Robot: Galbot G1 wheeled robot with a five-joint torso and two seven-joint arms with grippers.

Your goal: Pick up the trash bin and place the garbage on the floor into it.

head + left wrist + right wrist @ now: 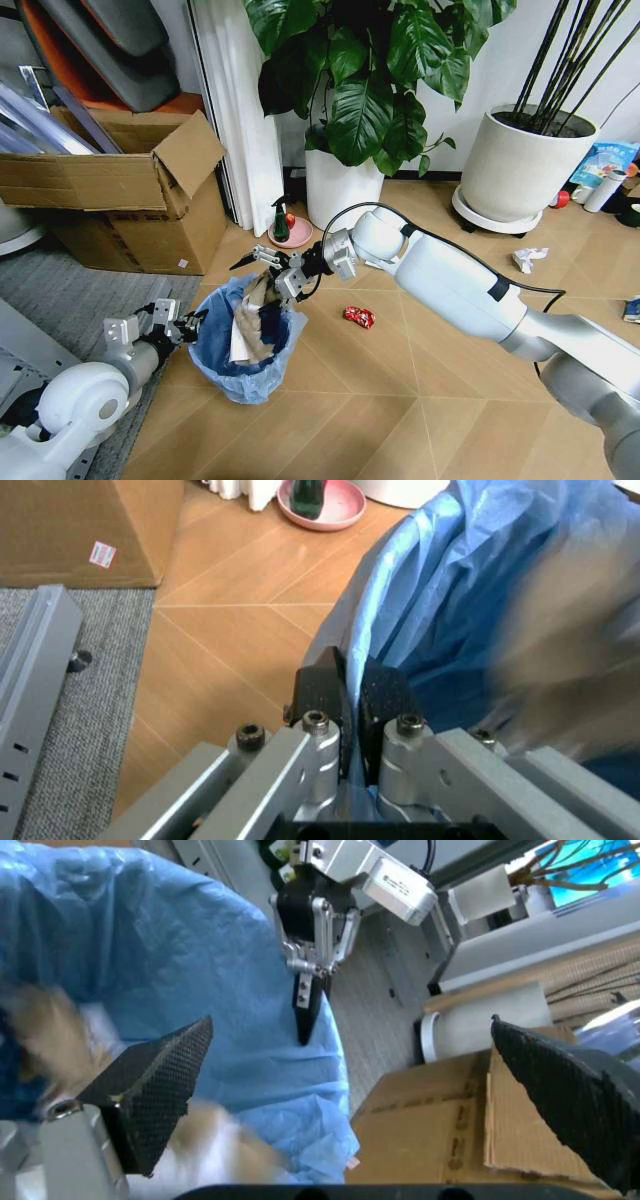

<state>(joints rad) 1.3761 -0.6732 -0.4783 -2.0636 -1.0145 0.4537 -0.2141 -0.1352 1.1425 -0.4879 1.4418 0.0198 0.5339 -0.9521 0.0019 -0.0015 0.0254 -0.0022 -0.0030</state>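
Note:
The trash bin [245,350], lined with a crinkled light-blue bag, stands on the floor [400,400]. My left gripper [192,325] is shut on its rim; in the left wrist view its fingers [330,682] pinch the blue bag [450,577]. My right gripper [268,270] hovers open just above the bin, its fingers [150,1080] spread wide. Brownish and white crumpled paper [255,315] hangs blurred below it, inside the bin's mouth. More garbage lies on the floor: a red wrapper [358,317], a crumpled white paper [528,259] and a blue-white piece [632,308].
An open cardboard box [130,190] stands left of the bin, with grey carpet [60,290] in front of it. A green spray bottle on a pink dish [284,228] and two large white plant pots [342,185] [520,165] stand behind.

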